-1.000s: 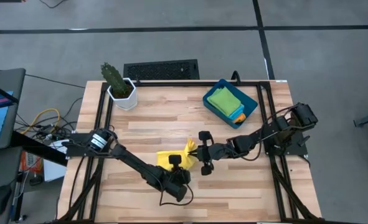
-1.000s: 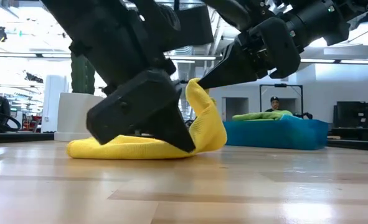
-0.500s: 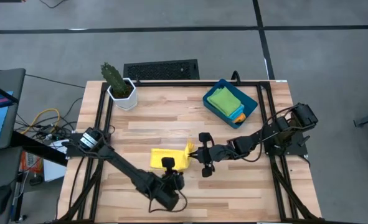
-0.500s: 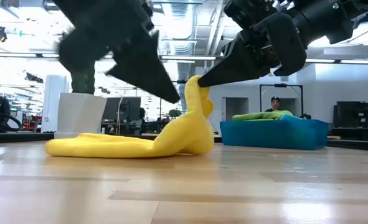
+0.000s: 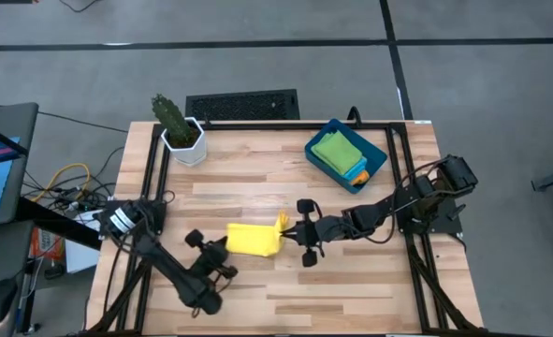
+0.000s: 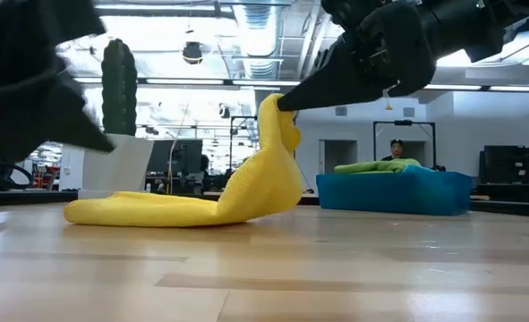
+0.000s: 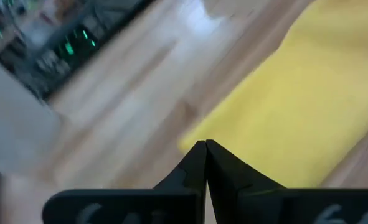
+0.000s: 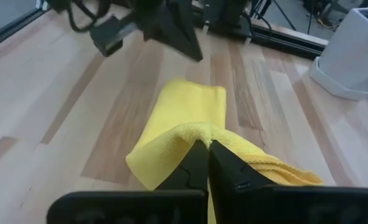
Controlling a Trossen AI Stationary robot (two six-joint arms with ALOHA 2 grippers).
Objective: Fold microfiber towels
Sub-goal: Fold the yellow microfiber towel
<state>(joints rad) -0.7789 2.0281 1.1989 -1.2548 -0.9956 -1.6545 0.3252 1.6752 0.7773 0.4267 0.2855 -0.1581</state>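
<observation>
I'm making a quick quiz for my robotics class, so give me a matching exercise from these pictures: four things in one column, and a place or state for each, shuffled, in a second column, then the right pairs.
Things:
1. yellow towel
2. green towel
3. left claw
4. cactus

Places or states:
A. shut, holding nothing, just beside the towel's free end
B. in a white pot at the table's far left corner
C. one end pinched and lifted by the right claw, the rest lying on the table
D. lying on top in the blue bin

Pairs: 1-C, 2-D, 3-A, 4-B
</observation>
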